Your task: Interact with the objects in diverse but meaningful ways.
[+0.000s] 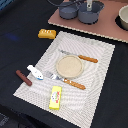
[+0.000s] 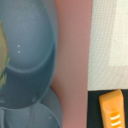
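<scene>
Two grey-blue pots stand on a pink board (image 1: 100, 25) at the back; one (image 1: 69, 10) is to the exterior view's left of the other (image 1: 91, 14). My gripper (image 1: 89, 4) hangs just over the second pot, mostly cut off by the frame edge, and its jaws are not clear. The wrist view shows a pot (image 2: 30, 55) very close and blurred, and the orange-yellow bread block (image 2: 114, 107). The bread block (image 1: 47, 33) lies on the black cloth. The brown sausage stick (image 1: 23, 77), white-and-blue piece (image 1: 35, 72) and yellow packet (image 1: 56, 97) lie at the placemat's near end.
A striped placemat (image 1: 95, 55) holds a beige plate (image 1: 69, 66), an orange-handled knife (image 1: 80, 57) and an orange-handled fork (image 1: 67, 81). A pale bowl (image 1: 123, 17) stands at the exterior view's right edge of the board.
</scene>
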Available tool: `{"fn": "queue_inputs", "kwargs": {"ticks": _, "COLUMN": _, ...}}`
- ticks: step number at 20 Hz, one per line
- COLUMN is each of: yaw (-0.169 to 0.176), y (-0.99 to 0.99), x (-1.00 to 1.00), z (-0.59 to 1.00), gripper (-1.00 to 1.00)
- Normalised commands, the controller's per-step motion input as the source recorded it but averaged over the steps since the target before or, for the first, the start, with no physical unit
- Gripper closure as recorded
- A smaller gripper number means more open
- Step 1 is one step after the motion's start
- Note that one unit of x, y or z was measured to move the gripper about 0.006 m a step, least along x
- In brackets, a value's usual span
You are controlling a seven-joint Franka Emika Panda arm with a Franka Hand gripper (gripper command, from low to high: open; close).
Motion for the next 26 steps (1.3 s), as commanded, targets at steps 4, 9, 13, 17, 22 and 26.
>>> {"fn": "queue_inputs", "kwargs": {"ticks": 4, "yaw": 0.000, "y": -0.81, "x": -0.49, "z": 0.00, "gripper": -1.00}}
{"fn": "queue_inputs", "kwargs": {"ticks": 9, "yaw": 0.000, "y": -0.77, "x": -0.54, "z": -0.05, "gripper": -1.00}}
{"fn": "queue_inputs", "kwargs": {"ticks": 13, "yaw": 0.000, "y": -0.74, "x": -0.57, "z": -0.10, "gripper": -1.00}}
{"fn": "queue_inputs", "kwargs": {"ticks": 17, "yaw": 0.000, "y": -0.66, "x": -0.73, "z": -0.19, "gripper": -1.00}}
{"fn": "queue_inputs", "kwargs": {"ticks": 22, "yaw": 0.000, "y": -0.61, "x": -0.85, "z": -0.31, "gripper": -1.00}}
{"fn": "queue_inputs", "kwargs": {"ticks": 26, "yaw": 0.000, "y": -0.55, "x": -0.92, "z": -0.38, "gripper": -1.00}}
